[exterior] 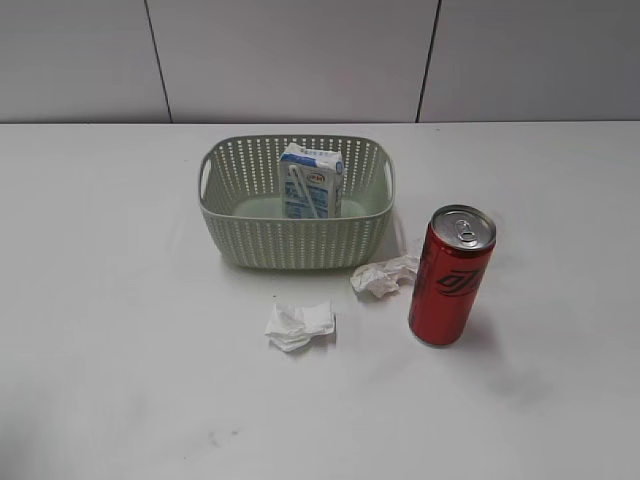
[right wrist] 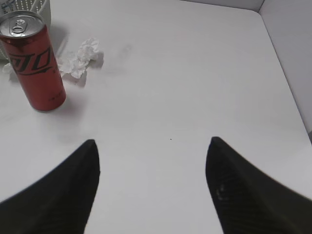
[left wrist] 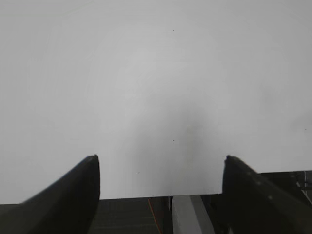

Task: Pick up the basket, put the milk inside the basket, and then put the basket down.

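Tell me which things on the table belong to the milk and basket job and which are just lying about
Belong to the job: basket, milk standing inside it.
Just lying about: red can, crumpled tissue in front of the basket, second crumpled tissue beside the can.

Basket [exterior: 297, 232], sage-green, perforated: 1, upper centre of the exterior frame
Milk carton [exterior: 311, 182], white and blue, in the basket: 1
Drink can [exterior: 450, 276], red, right of centre: 1
Crumpled paper wad: 2, one [exterior: 299, 325] at centre, one [exterior: 384, 275] between basket and can
Desk [exterior: 120, 330], white: 1
Total loose items on the desk: 5
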